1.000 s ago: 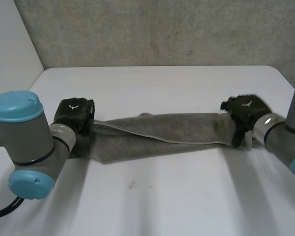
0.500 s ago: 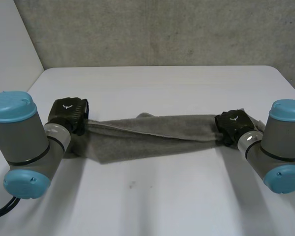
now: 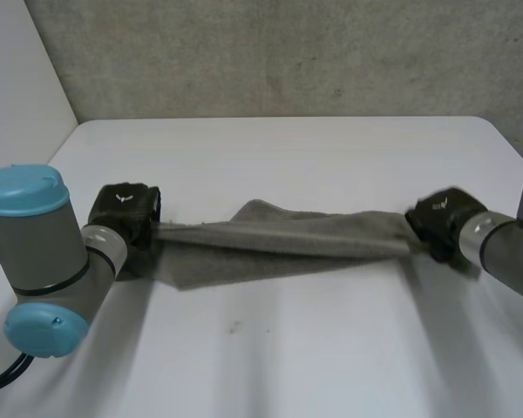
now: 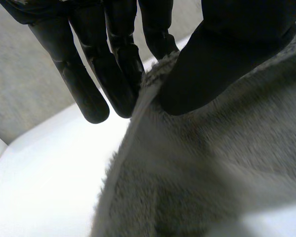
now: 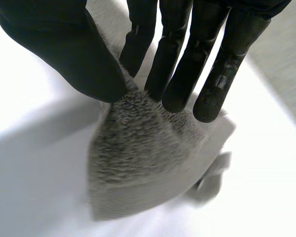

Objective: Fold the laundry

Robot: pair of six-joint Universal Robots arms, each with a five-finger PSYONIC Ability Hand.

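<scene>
A long grey towel (image 3: 279, 241) stretches across the white table (image 3: 279, 157) between my two hands. My left hand (image 3: 126, 213) grips its left end; in the left wrist view the thumb (image 4: 222, 54) pinches the towel's edge (image 4: 187, 168) against the fingers (image 4: 113, 64). My right hand (image 3: 440, 222) holds the right end; in the right wrist view its thumb (image 5: 64, 49) and fingers (image 5: 187, 54) pinch the towel's end (image 5: 143, 153), which is raised off the table. The upper edge looks pulled taut and lifted, while the lower part rests on the table.
A grey wall (image 3: 279, 52) rises behind the table's far edge. Bare tabletop lies in front of the towel and behind it. The table's rounded right corner (image 3: 497, 131) is near my right arm.
My right hand has closed on the towel's right end and drawn it rightward. The towel has gone from a slack folded band to a taut strip. My left hand shifted slightly left.
</scene>
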